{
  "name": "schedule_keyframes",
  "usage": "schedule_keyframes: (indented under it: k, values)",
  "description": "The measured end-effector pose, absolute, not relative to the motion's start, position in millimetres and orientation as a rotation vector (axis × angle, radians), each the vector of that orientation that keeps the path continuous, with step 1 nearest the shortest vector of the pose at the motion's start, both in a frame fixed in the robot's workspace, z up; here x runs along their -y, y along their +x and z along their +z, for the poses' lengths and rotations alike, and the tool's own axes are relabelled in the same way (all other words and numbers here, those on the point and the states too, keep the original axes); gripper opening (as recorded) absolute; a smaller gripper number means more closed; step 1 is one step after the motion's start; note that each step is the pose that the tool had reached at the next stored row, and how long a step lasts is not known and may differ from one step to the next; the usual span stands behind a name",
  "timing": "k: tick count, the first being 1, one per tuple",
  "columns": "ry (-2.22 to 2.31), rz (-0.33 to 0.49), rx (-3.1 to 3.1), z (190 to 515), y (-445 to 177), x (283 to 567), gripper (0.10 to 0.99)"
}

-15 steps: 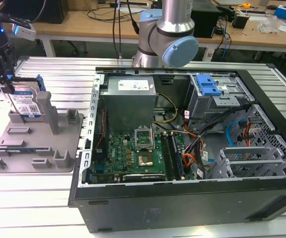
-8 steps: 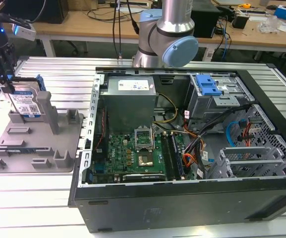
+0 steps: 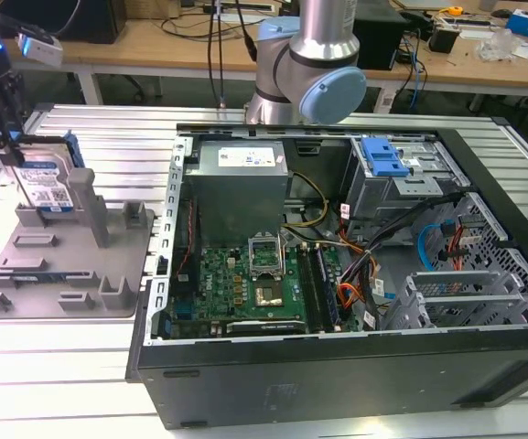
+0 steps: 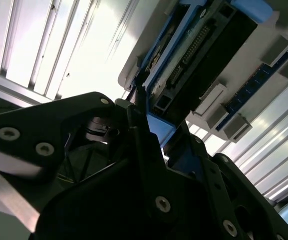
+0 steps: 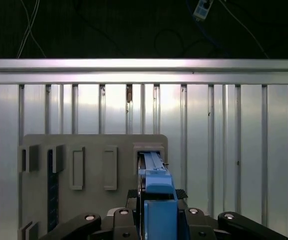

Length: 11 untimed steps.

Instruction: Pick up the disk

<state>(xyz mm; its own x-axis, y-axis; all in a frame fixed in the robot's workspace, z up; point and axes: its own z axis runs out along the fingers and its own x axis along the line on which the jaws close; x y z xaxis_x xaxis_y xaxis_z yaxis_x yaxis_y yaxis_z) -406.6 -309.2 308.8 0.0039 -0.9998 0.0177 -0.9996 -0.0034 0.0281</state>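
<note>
Exterior view, end effector (image 3: 7, 151) apparently clamping flat disk (image 3: 46, 187)

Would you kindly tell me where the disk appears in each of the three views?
Exterior view: disk upright on the grey holder tray, far left, under the gripper.
Second wrist view: disk beyond the gripper's fingers.
First wrist view: disk edge-on, centre.
Shared landmark: the tray.

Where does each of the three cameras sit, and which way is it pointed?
Exterior view: off the arm, looking down across the table at the open computer case; arm's elbow joint, and the gripper at the disk at its left.
First wrist view: on the wrist, facing down over the gripper at the grey holder tray.
Second wrist view: beside the gripper, up close on the disk.
Shared: all show gripper and disk.
</note>
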Motion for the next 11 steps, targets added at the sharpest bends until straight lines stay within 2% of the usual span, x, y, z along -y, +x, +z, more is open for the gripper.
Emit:
schedule_keyframes:
  k: [11]
  values:
    - [2.203,-0.011,2.195,368,-407,309,0.365]
